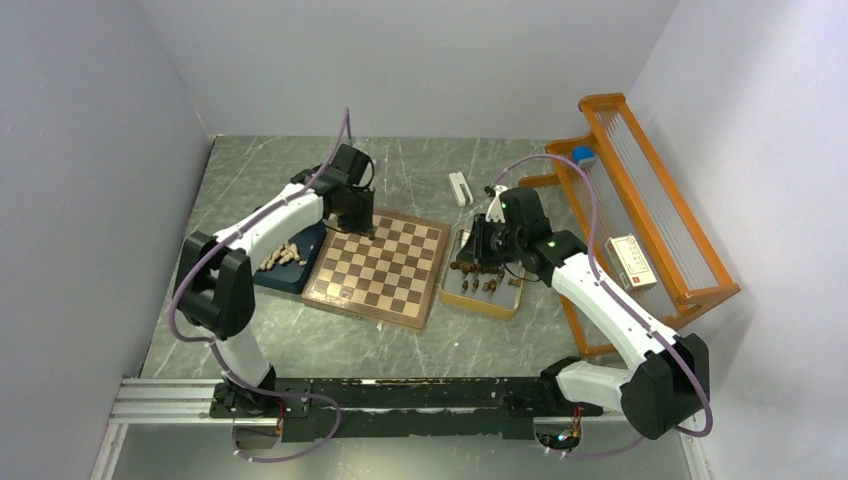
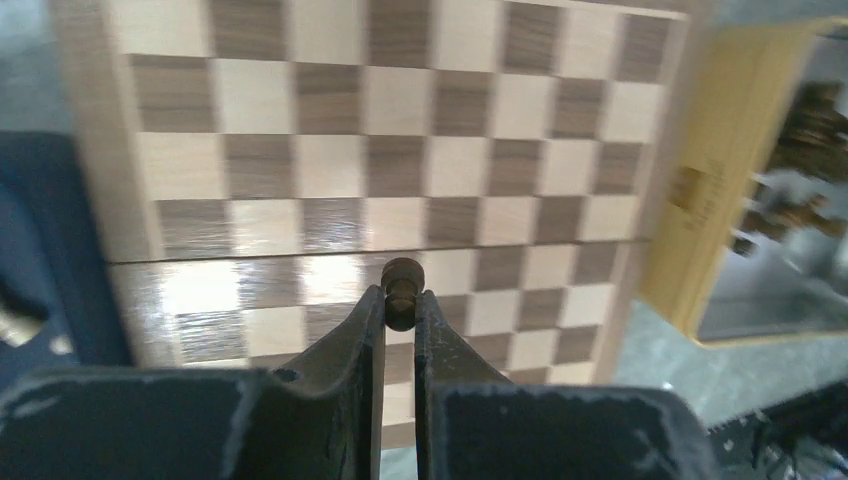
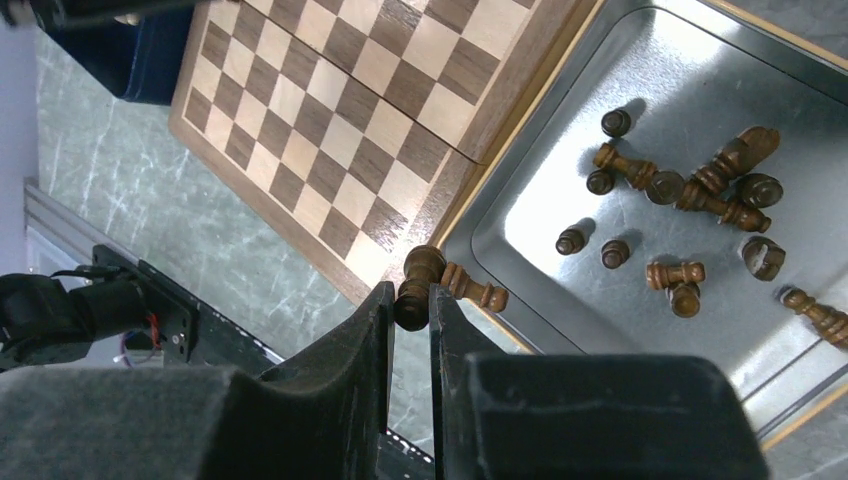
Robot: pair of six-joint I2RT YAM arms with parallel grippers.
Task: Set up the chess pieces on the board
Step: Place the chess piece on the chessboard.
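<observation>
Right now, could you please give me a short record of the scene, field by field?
board: between two trays, no pieces seen on it
left gripper: shut on a small piece, over the board
right gripper: shut on a dark piece, at the tray's edge beside the board
tray: yellow-rimmed, metal floor, holds loose pieces, several lying on their sides
blue tray: left of the board, holds pale pieces in a heap

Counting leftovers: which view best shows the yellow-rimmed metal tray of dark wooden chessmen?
Right wrist: the tray is close, its chessmen sharp. Top external shows it small; left wrist, only a blurred edge.
</observation>
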